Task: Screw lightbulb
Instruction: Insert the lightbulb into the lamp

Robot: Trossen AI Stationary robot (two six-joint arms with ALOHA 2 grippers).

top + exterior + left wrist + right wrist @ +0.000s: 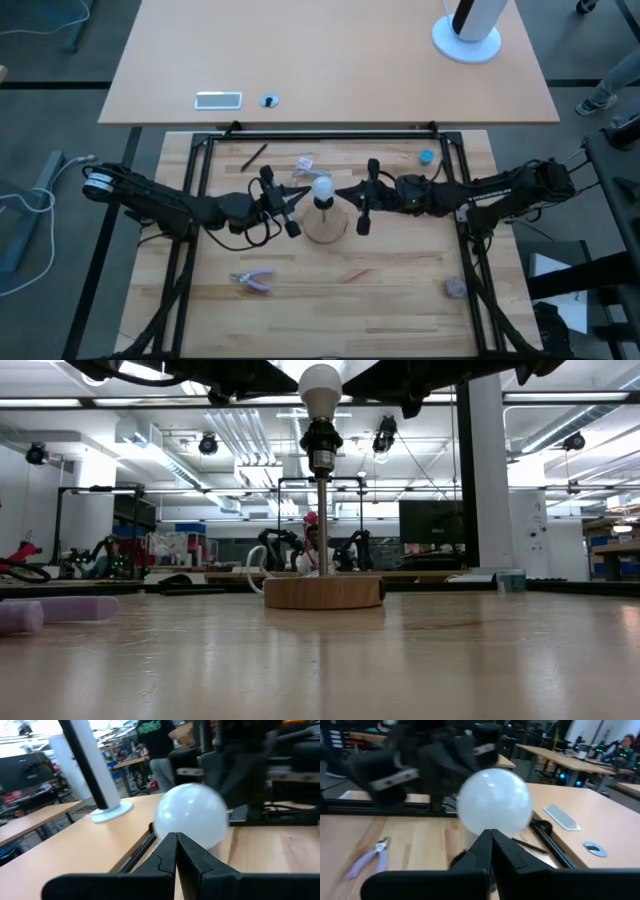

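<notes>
At the frame's centre, the lightbulb (pixel 322 188) is sitting between the closed left gripper (pixel 303 193) and closed right gripper (pixel 340 193), neither gripping it.

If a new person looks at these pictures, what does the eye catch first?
The white bulb sits in a lamp stand on a round wooden base at the table's middle. The left claw and the right claw, both shut, point at it from either side.
</notes>
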